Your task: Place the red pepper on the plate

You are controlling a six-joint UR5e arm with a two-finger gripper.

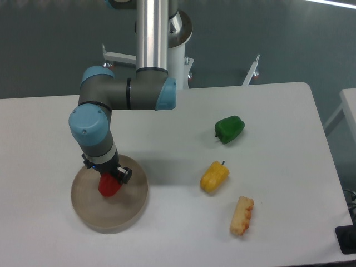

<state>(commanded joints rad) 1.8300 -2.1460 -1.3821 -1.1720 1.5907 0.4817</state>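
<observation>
Over round matte plate (94,214): gripper (109,177) w/ glossy red pepper (109,186)

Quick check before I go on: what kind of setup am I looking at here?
Most likely a robotics lab test bench: a bare white table against a dark wall, an arm on a pedestal, and toy food laid out: a green pepper, a yellow pepper, plus the red pepper over the plate.

I see a white table (167,222) carrying the plate (128,208) at its left. To the right lie a green pepper (229,129), a yellow pepper (214,177) and a yellow-red block (242,215).
</observation>
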